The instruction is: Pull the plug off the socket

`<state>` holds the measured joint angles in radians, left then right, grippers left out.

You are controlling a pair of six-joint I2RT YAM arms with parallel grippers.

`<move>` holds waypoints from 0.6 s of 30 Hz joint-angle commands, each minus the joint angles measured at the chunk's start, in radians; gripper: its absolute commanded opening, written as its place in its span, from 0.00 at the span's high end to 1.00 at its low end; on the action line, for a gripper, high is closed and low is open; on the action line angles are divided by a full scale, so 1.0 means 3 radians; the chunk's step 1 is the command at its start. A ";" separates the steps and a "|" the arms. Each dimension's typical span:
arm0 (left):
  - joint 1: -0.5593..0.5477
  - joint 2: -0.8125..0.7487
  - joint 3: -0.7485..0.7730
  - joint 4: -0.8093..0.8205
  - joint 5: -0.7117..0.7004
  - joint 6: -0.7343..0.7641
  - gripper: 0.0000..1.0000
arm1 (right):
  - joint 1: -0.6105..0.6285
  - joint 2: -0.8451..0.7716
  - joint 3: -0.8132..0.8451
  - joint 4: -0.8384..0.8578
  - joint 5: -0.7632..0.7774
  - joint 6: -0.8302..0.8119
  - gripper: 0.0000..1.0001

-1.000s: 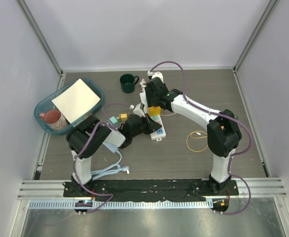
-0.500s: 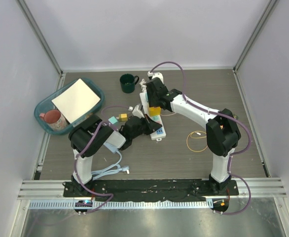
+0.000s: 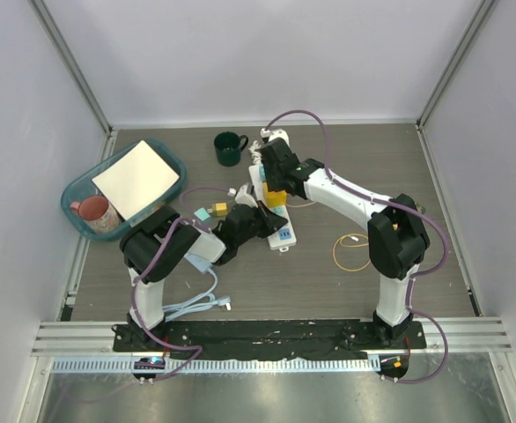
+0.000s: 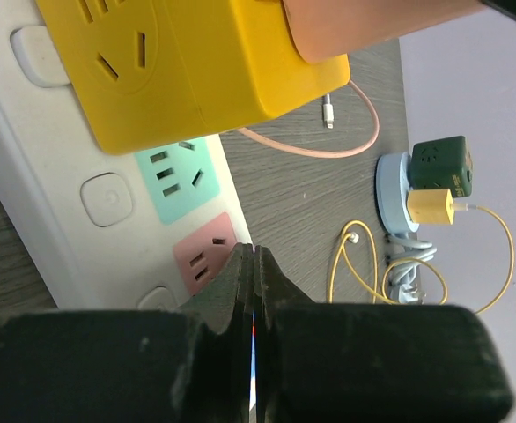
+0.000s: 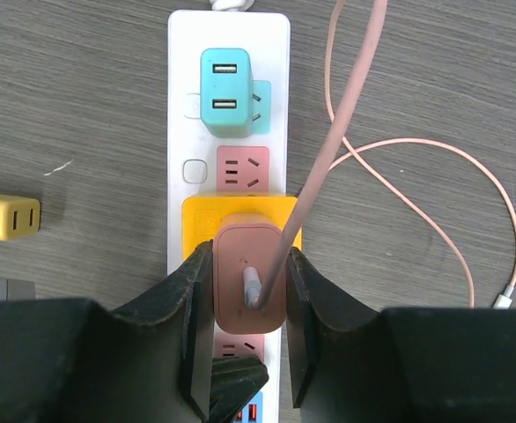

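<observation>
From above, the right hand (image 3: 272, 179) is over the yellow cube (image 3: 276, 198) on the white strip (image 3: 282, 233), which lies in the middle of the counter (image 3: 328, 291). The left hand (image 3: 271, 225) is at the strip's near part. In the left wrist view, its fingers are pressed together, empty, above the strip. In the right wrist view, the right hand clenches the pink plug (image 5: 249, 282), which sits in the cube.
</observation>
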<state>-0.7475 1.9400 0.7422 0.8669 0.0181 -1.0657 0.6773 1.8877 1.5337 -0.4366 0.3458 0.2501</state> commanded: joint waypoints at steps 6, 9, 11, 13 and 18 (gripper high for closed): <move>-0.0065 0.0267 -0.0183 -0.0783 -0.0362 0.0177 1.00 | -0.0095 -0.0141 -0.0009 0.0238 -0.0258 0.0051 0.99; -0.0065 0.0313 -0.0209 -0.0783 -0.0362 0.0157 1.00 | -0.0029 -0.0259 -0.0004 0.0284 -0.0110 0.0041 0.99; -0.0075 0.0324 -0.0224 -0.0783 -0.0377 0.0147 1.00 | -0.0013 -0.0279 -0.0004 0.0335 0.0003 -0.0081 0.99; -0.0070 0.0344 -0.0224 -0.0788 -0.0388 0.0142 1.00 | -0.0003 -0.0249 0.0021 0.0351 0.0039 -0.0163 0.99; -0.0080 0.0405 -0.0188 -0.0829 -0.0413 0.0131 1.00 | 0.0023 -0.0299 -0.0121 0.0453 -0.0140 -0.0154 0.99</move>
<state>-0.7685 1.9640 0.7361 0.9176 -0.0429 -1.0752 0.6704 1.8797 1.5127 -0.4038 0.3202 0.2333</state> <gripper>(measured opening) 0.014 0.355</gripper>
